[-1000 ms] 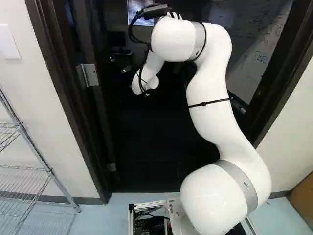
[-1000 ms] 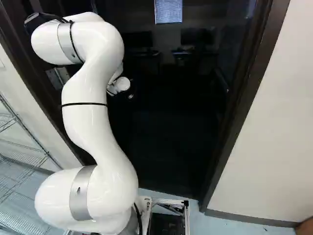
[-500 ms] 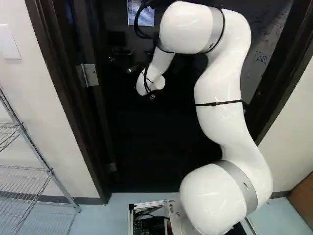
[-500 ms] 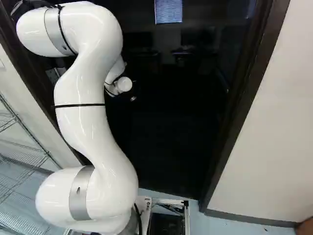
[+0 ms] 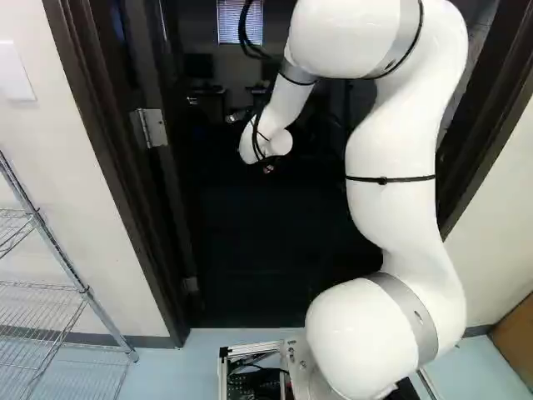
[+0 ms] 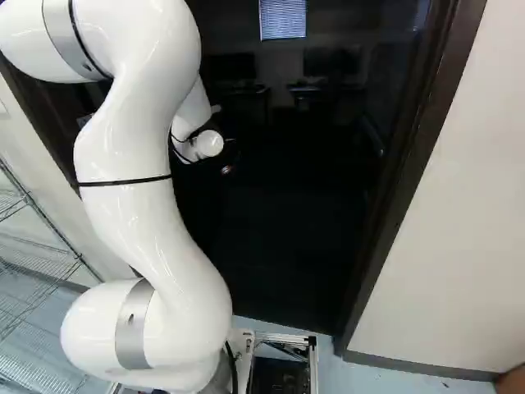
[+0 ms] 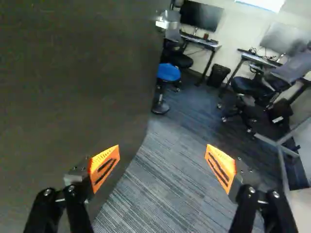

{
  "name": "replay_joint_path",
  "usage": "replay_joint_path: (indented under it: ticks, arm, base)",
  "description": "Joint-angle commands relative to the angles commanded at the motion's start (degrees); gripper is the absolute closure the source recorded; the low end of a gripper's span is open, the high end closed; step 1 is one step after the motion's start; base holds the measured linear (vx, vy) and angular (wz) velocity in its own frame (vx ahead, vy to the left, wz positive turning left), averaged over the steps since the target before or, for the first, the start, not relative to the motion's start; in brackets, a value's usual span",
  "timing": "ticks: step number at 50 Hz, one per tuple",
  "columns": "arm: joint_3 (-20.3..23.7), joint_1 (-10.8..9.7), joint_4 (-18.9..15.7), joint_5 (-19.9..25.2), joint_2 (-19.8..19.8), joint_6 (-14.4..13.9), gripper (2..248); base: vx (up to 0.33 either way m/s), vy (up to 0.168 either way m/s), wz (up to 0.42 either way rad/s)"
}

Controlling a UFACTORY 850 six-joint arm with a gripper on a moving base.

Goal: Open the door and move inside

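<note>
Left base view has the white arm [image 5: 387, 217] rising right of the middle and bending over, its pincer [image 5: 269, 169] reaching through the doorway, whose dark frame [image 5: 104, 158] carries a metal hinge [image 5: 151, 127]. A wire rack [image 5: 87, 293] stands beside the frame, against the wall.

In the wrist view the pincer [image 7: 162, 162] is released, its orange pads [image 7: 104, 167] spread wide with nothing between them. The door [image 7: 73, 87] stands open, a broad dark slab ahead of and behind one finger; whether they touch, I cannot tell. Past its edge lie striped carpet [image 7: 160, 189], a blue stool [image 7: 168, 73] and an office chair [image 7: 245, 86].
</note>
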Motion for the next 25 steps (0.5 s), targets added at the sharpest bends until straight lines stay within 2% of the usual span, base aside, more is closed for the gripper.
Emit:
replay_joint_path:
  ticks: [25]
  arm:
    - [8.2,-1.9,5.6,0.0,6.8,0.0,3]
  base:
    - [0.000,0.000,0.000]
